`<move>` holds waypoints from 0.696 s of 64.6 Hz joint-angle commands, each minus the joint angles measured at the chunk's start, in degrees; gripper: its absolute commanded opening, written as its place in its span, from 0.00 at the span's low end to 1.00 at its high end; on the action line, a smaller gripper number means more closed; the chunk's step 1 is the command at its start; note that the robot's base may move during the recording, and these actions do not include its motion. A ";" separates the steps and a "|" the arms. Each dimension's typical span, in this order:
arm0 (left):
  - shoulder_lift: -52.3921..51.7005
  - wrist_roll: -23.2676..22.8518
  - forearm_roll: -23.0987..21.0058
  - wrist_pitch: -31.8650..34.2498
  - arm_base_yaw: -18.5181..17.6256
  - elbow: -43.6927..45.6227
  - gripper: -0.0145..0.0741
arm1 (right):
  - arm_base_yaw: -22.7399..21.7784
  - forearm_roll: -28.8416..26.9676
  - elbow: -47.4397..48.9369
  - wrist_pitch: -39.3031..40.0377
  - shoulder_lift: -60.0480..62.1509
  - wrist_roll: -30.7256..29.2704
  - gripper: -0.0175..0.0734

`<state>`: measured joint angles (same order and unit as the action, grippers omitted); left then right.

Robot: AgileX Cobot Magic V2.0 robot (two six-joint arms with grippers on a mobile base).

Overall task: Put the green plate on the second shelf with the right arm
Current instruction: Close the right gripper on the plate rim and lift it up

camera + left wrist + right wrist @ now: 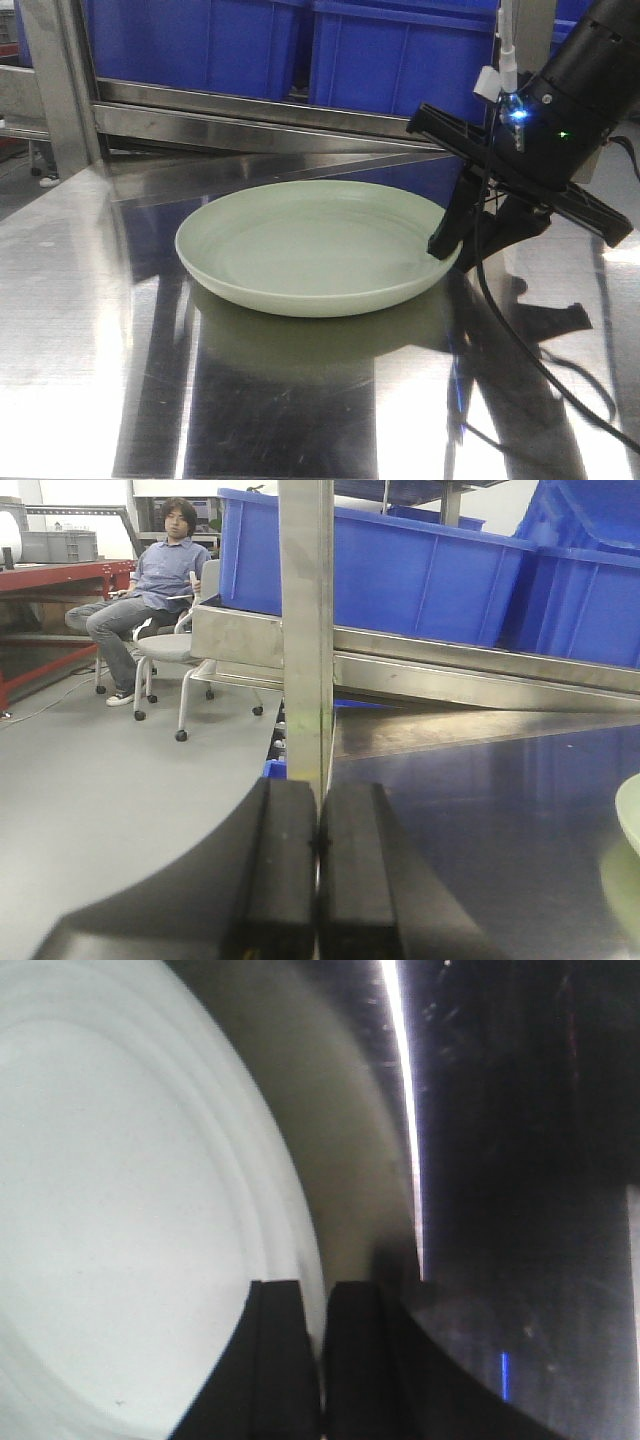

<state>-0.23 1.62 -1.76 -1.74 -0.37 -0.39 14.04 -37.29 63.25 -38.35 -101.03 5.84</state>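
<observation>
The green plate [300,245] is round, shallow and pale sage green, and lies on the steel tabletop [90,330]. My right gripper [455,245] is at the plate's right edge, shut on the rim, with one finger inside the plate and one outside. In the right wrist view the plate [120,1210] fills the left side and the gripper [322,1360] pinches its rim. My left gripper [318,840] is shut and empty, well above the table's left end. A sliver of the plate [630,815] shows at that view's right edge.
Blue bins [400,50] stand on a steel shelf [250,110] behind the plate. A steel upright post [305,630] rises just ahead of the left gripper. The right arm's cable [540,360] trails over the table. A person [150,590] sits on a chair far left.
</observation>
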 commanded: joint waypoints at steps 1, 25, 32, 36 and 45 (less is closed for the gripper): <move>-1.00 -0.12 -0.18 5.11 -0.15 -2.27 0.31 | -0.14 -1.15 1.51 1.07 5.37 -0.57 0.25; -1.00 -0.12 -0.18 5.11 -0.15 -2.27 0.31 | -0.14 13.80 1.22 1.77 27.52 -0.57 0.25; -1.00 -0.12 -0.18 5.11 -0.15 -2.27 0.31 | -0.14 17.20 1.22 2.05 34.70 -0.57 0.25; -1.00 -0.12 -0.18 5.11 -0.15 -2.27 0.31 | -0.14 18.90 1.22 1.91 38.37 -0.57 0.25; -1.00 -0.12 -0.18 5.11 -0.15 -2.27 0.31 | -0.14 21.72 1.22 0.74 46.55 -0.57 0.25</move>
<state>-0.23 1.62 -1.76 -1.74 -0.37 -0.39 14.04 -16.69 62.68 -40.95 -60.04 5.54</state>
